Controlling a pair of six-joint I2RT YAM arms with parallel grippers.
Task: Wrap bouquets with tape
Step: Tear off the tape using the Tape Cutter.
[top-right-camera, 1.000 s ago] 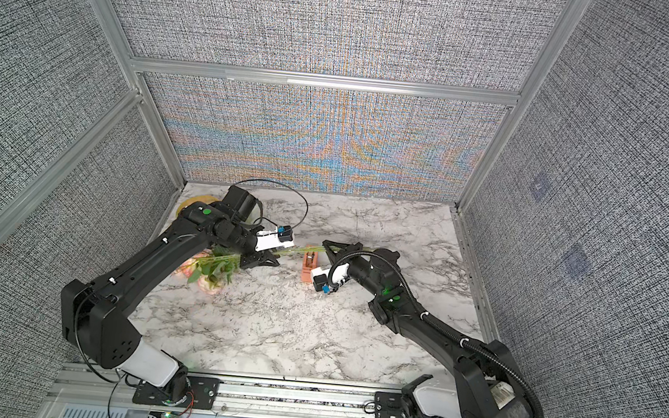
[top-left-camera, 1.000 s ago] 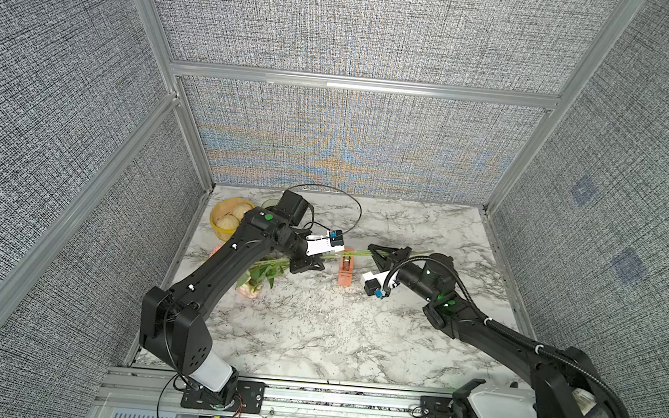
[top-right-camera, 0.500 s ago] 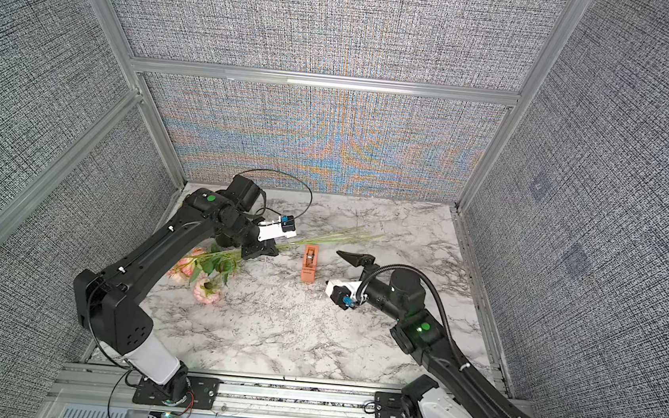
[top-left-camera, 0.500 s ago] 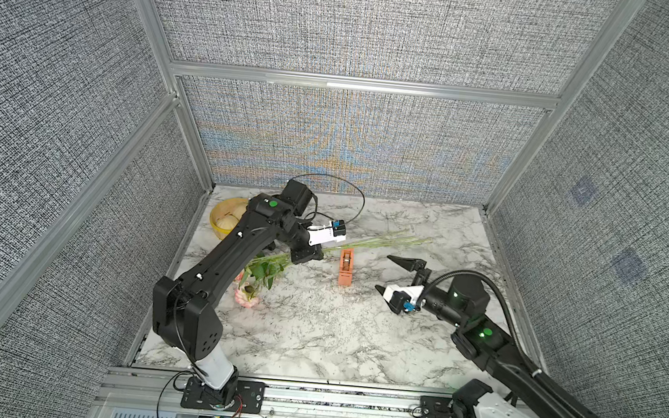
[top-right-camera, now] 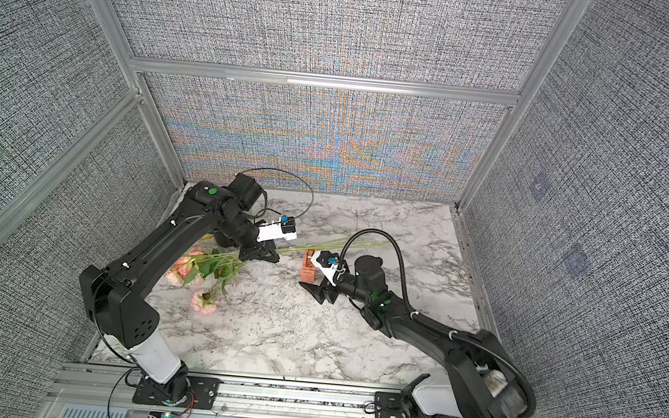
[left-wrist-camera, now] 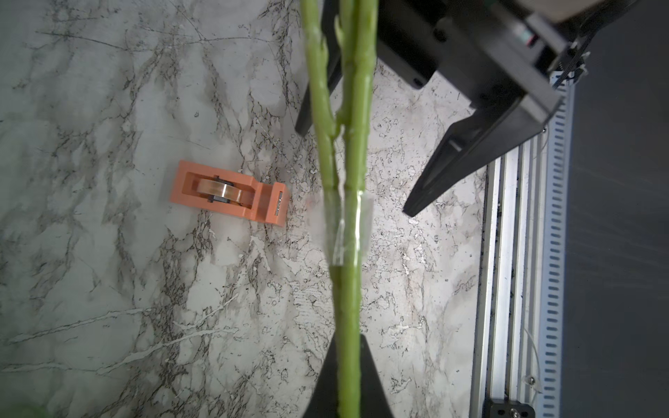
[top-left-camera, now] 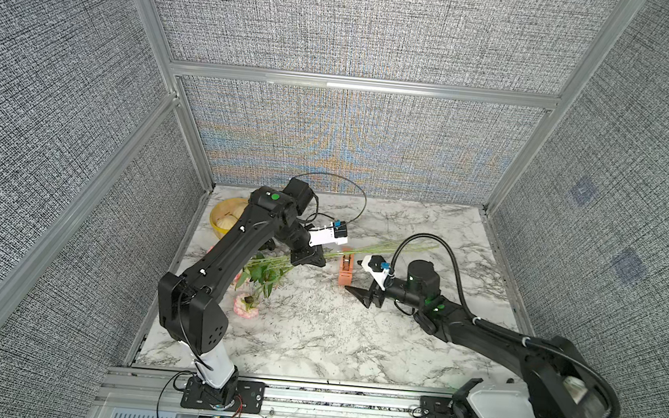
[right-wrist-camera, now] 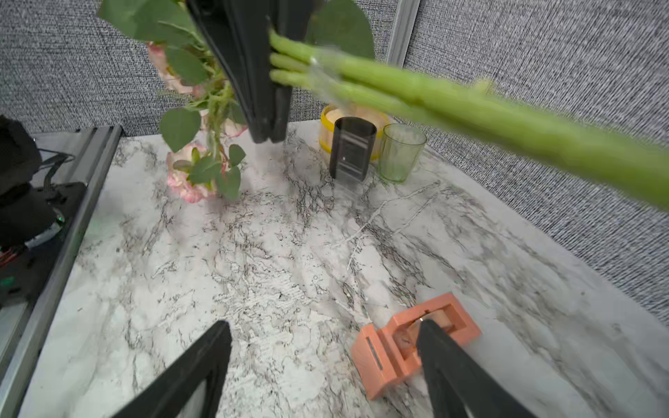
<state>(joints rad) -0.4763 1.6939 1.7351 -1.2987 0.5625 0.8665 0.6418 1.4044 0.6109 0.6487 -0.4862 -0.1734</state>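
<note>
The bouquet's pink flowers and leaves (top-left-camera: pixel 254 277) hang low at the left, and its long green stems (top-left-camera: pixel 383 249) reach right over the table. My left gripper (top-left-camera: pixel 312 259) (left-wrist-camera: pixel 347 340) is shut on the stems (left-wrist-camera: pixel 349 289). A clear strip of tape (left-wrist-camera: pixel 347 231) is wrapped round them just past its fingers. The orange tape dispenser (top-left-camera: pixel 346 267) (right-wrist-camera: pixel 383 354) lies on the marble under the stems. My right gripper (top-left-camera: pixel 354 276) (right-wrist-camera: pixel 324 325) is open and well above the table near it, holding nothing. One of its fingers (right-wrist-camera: pixel 445 365) hides part of the roll slot from view.
A yellow bowl (top-left-camera: pixel 226 217) sits at the back left, with a dark cup (right-wrist-camera: pixel 353 152) and a green cup (right-wrist-camera: pixel 400 152) in front of it. Grey fabric walls close in three sides. An aluminium rail (top-left-camera: pixel 308 394) runs along the front edge.
My right gripper opened, let go at the stems, drew back toward the front and has come in high up near the tape dispenser. The left arm shifted slightly, still holding the stems.
</note>
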